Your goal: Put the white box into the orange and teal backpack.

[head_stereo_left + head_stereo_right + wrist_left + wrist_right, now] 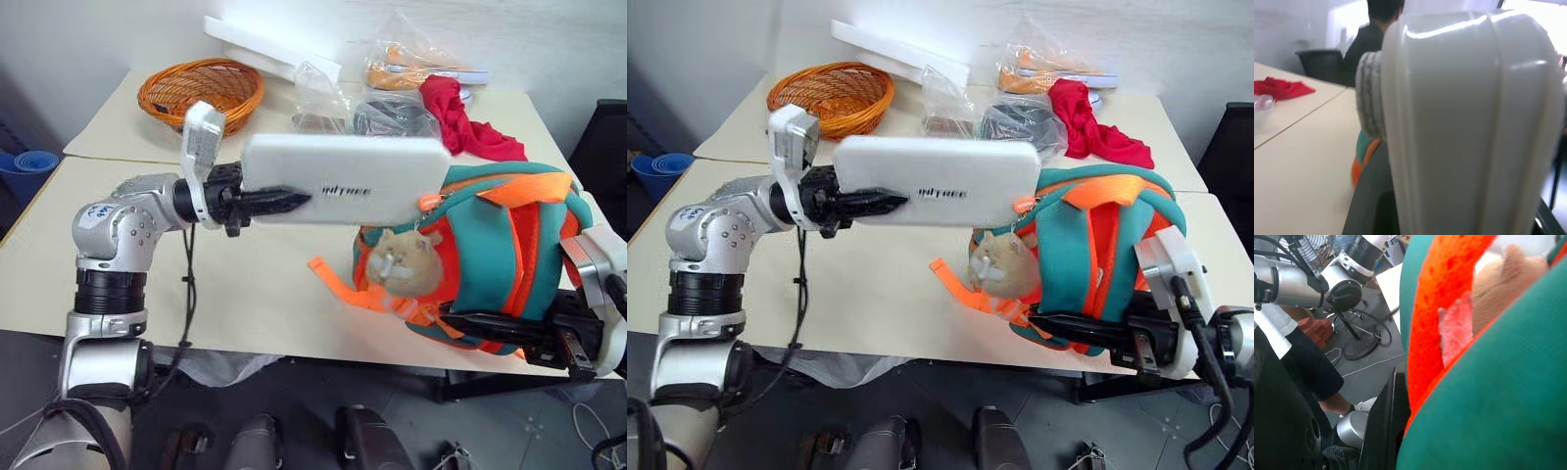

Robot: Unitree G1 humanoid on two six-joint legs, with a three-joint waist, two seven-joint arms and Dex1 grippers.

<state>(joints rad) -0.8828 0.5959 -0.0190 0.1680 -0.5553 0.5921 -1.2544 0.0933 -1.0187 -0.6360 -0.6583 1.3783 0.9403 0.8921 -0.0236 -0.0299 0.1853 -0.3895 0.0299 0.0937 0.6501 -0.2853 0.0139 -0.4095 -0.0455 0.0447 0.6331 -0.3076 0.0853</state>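
My left gripper (287, 201) is shut on one end of the white box (343, 179) and holds it level above the table, its dark lettering facing me. The box's far end reaches the top of the orange and teal backpack (500, 259), which stands at the table's front right edge with a tan plush toy (400, 259) on its front. Whether the box touches the backpack's opening, I cannot tell. My right gripper (456, 319) is shut on the backpack's lower edge, with orange and teal fabric (1498, 406) pressed against its fingers (1383, 431).
At the back of the table (255, 294) are a wicker basket (201, 90), a long white foam slab (269, 46), clear plastic bags (392, 113) and a red cloth (465, 122). A person (1374, 34) sits beyond the table. The table's front edge runs just under the backpack.
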